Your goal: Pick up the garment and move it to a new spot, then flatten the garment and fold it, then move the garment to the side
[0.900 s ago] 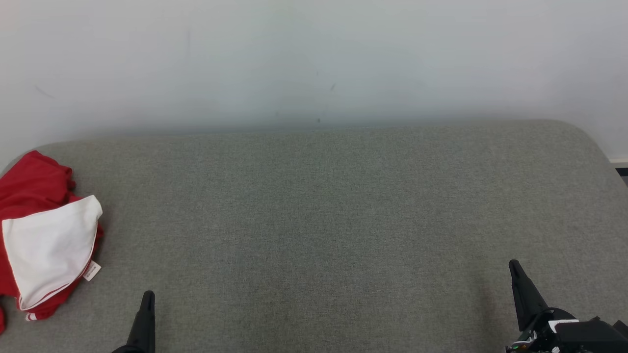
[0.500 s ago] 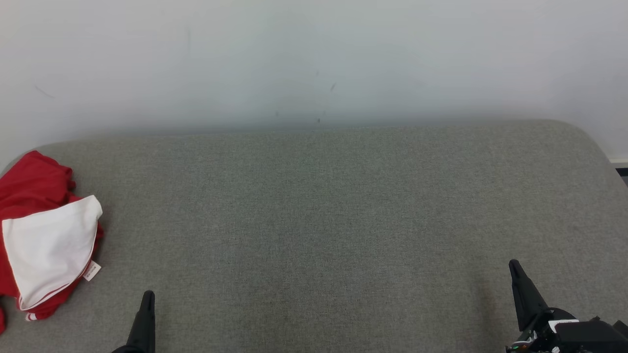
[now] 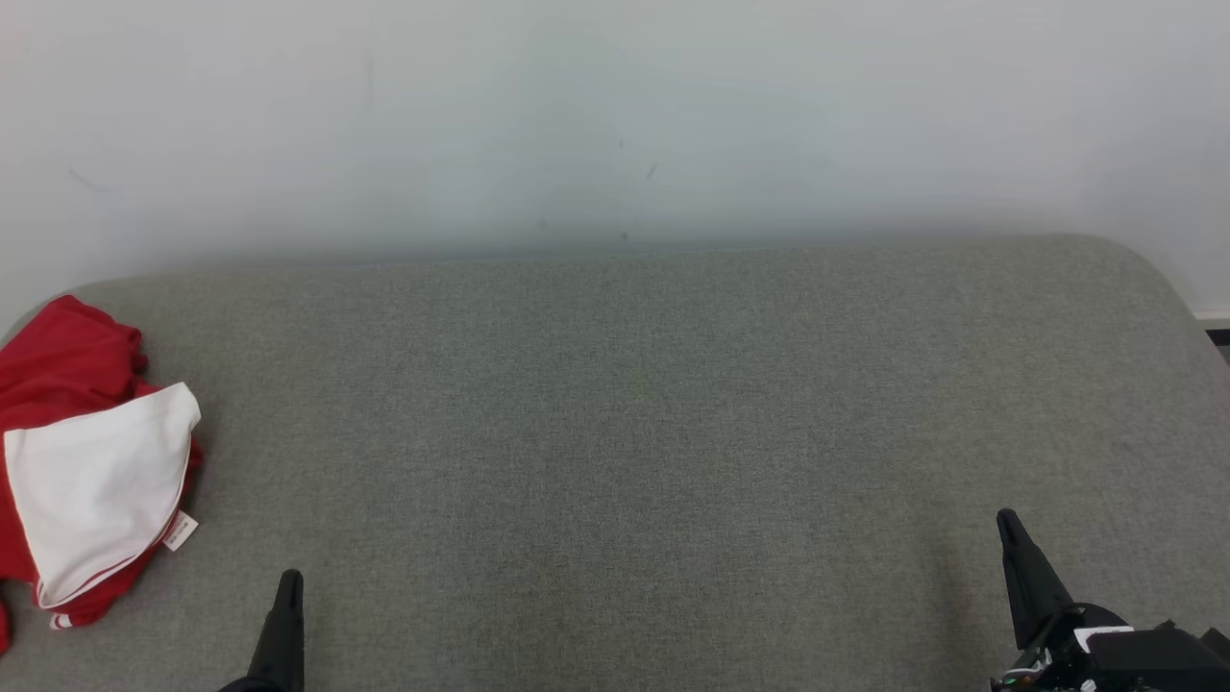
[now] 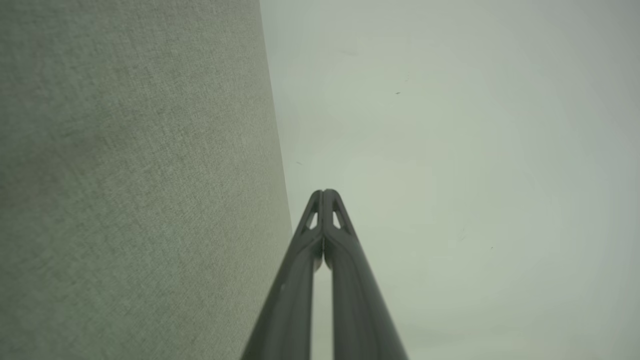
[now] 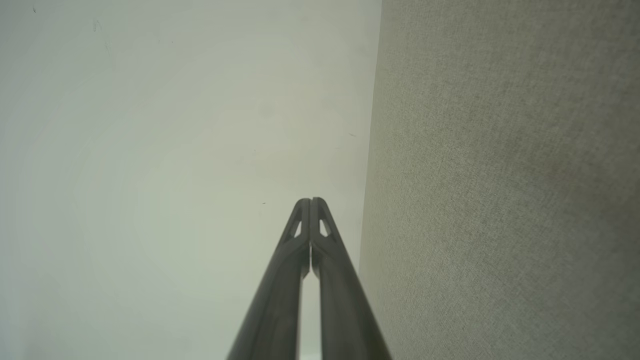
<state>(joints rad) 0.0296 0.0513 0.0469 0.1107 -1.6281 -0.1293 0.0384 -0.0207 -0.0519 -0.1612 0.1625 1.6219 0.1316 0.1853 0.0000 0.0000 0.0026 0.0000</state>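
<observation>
Garment (image 3: 91, 471) seen at the far left edge of the bench (image 3: 625, 432), lying in a crumpled heap, not flattened and not folded. Red and white in colour, the white on top of the red, with a small white label (image 3: 180, 531) sticking out at the lower right side. Cut off by the left border of the head view, so could not tell the full shape. Left hand (image 3: 289, 580) found at the lower left of the head view, above the bench, near the garment and to the right of it, but apart from it and not touching. Completely closed and empty, with the two dark fingers (image 4: 300, 280) pressed together at the tips in the left wrist view and nothing between them. Right hand (image 3: 1006, 519) found at the lower right of the head view, well apart from the garment, over the opposite side of the bench. Also completely closed and empty, with the fingers (image 5: 280, 290) joined at the tips in the right wrist view. Directed in both cases toward the pale wall (image 3: 615, 115) behind the bench. Grey woven cover of the bench seen beside each hand in the wrist views, plain wall beyond the tips.
</observation>
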